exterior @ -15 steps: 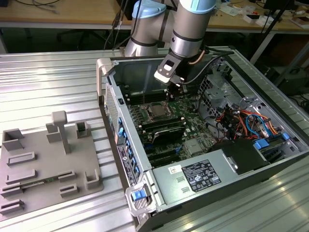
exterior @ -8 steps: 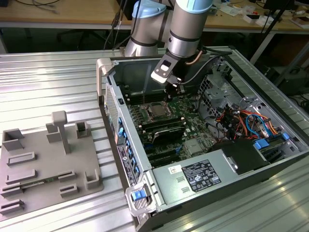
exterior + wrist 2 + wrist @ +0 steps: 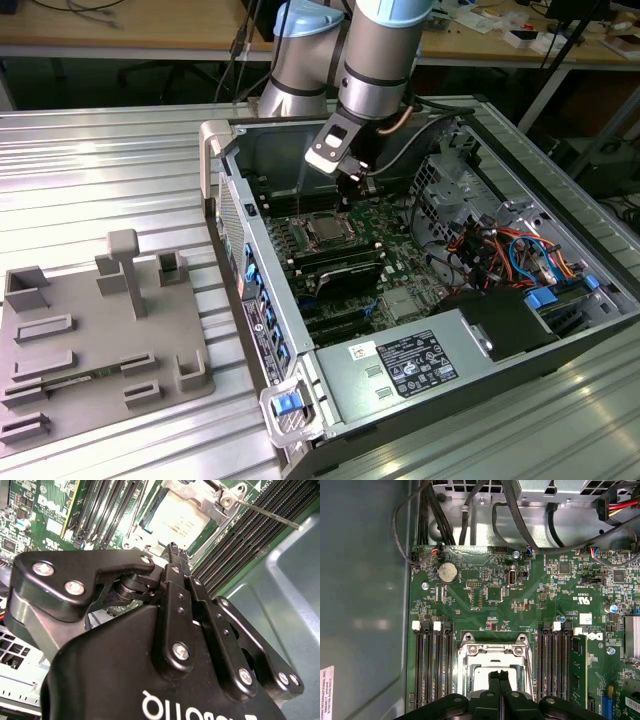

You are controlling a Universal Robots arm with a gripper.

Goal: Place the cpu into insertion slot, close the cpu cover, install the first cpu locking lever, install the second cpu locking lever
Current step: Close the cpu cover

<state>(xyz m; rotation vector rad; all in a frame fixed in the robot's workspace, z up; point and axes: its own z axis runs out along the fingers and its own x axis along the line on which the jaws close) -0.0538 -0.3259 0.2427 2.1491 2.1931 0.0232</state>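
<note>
The cpu [image 3: 325,231] sits in the insertion slot [image 3: 148,526] on the green circuit board [image 3: 520,595], close to the middle of the exterior view, its dull silver top facing up. The cpu cover [image 3: 492,648] lies flat around it, so the chip shows through the cover's square window in both wrist views. In the second wrist view a thin metal lever [image 3: 265,514] runs from a corner of the cover out across the long black memory slots [image 3: 432,665] that flank the socket; whether it is latched cannot be told. The hand [image 3: 499,674] hangs directly above the cpu with its two black fingers [image 3: 493,681] clenched together and nothing visible between them; whether the tips touch the chip cannot be told. The arm [image 3: 375,50] comes down from the upper middle of the exterior view into the open computer case [image 3: 228,190]. A grey labelled power-supply box [image 3: 420,365] sits at the case's lower end. The case rests on a ribbed metal table [image 3: 100,160], and a grey fixture [image 3: 90,340] with blocks and slots lies at the exterior view's lower left
</note>
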